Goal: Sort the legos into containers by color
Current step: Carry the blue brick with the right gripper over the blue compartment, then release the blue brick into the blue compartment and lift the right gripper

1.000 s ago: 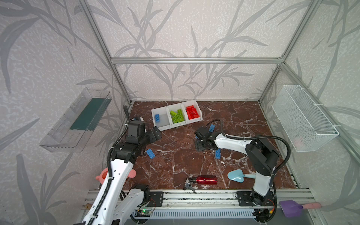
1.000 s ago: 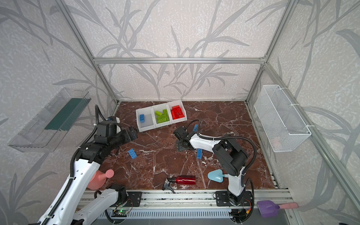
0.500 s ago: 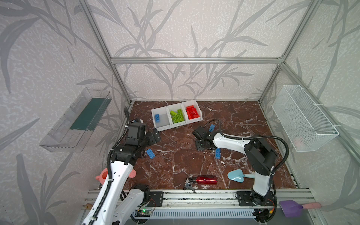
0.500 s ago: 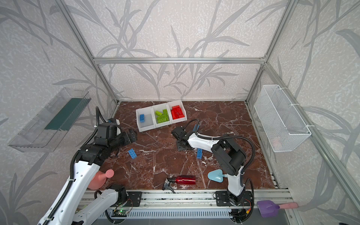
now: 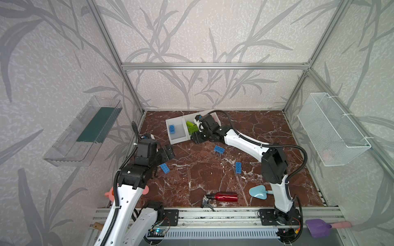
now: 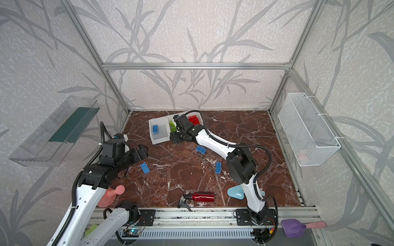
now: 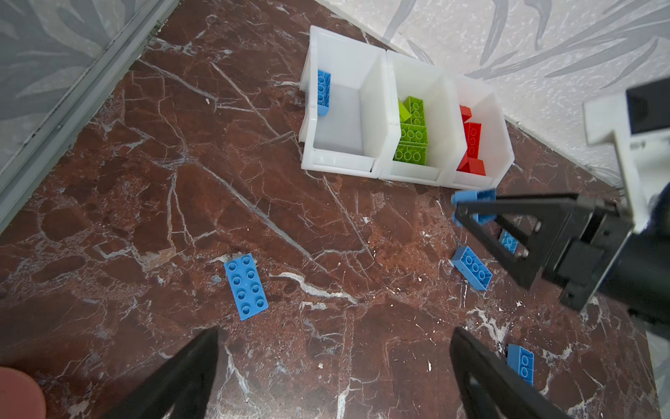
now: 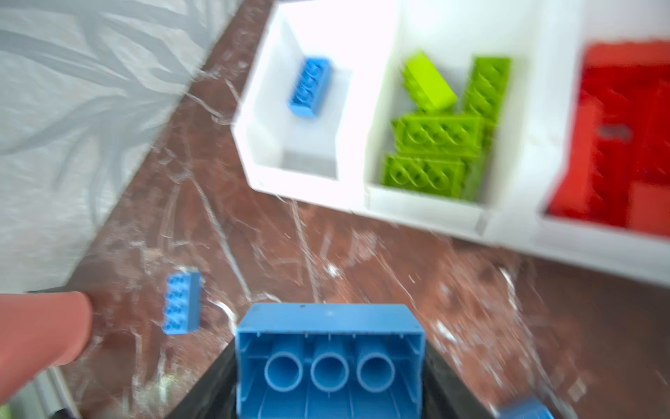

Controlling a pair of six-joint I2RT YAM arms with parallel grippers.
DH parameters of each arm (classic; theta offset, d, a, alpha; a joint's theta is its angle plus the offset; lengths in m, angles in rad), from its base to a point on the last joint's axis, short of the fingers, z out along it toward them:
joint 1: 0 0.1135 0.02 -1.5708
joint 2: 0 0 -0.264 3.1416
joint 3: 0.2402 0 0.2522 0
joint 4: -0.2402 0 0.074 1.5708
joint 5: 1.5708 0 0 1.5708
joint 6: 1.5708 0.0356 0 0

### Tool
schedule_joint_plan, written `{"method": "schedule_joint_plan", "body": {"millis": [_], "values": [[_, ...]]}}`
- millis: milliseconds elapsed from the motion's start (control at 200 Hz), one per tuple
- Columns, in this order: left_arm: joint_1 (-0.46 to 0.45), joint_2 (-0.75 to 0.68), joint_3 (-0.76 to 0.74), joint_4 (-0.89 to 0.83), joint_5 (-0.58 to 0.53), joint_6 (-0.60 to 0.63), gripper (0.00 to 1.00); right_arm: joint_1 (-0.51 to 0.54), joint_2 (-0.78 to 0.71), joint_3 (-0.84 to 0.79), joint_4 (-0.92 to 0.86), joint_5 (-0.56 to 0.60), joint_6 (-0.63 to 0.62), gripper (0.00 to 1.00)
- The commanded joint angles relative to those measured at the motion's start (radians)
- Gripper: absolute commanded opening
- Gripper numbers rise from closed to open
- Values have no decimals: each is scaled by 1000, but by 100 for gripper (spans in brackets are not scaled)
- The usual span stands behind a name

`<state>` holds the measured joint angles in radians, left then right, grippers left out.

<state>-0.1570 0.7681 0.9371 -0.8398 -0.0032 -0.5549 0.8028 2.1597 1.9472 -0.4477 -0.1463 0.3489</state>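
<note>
Blue lego [image 8: 328, 359], hollow tubed underside, clamped in right hand [image 7: 471, 209]; left hand [image 7: 335, 335] wide apart, empty.

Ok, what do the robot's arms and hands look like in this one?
Both the left arm and right arm have white link shells joined by black joint housings, each trailed by a black ribbed cable hose. The left hand and right hand are black, with flat, open-framed triangular fingers. Black base plates bolt both to an aluminium rail.

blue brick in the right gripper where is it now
In the right wrist view the blue brick is clamped in the right gripper, in front of the white bins.
</note>
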Motion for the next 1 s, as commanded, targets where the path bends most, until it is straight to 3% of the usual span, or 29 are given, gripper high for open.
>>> {"method": "schedule_joint_plan", "body": {"millis": [0,240,350,600,805,995], "values": [[-1,-27,-46,-61,-22,-45,98,-7,103,194,-98,-103,-48,58],[0,-69,-166,-21,30,-148,96,-7,377,650,-202,-175,-8,58],[0,-79,-214,24,86,-182,95,-7,471,771,-167,-187,45,58],[-2,-78,-261,67,167,-225,94,-6,539,734,100,-156,217,58],[-3,-52,-301,103,220,-249,92,-7,631,839,182,-122,276,65],[-4,-33,-312,96,216,-241,92,-6,634,807,229,-74,282,84]]}}
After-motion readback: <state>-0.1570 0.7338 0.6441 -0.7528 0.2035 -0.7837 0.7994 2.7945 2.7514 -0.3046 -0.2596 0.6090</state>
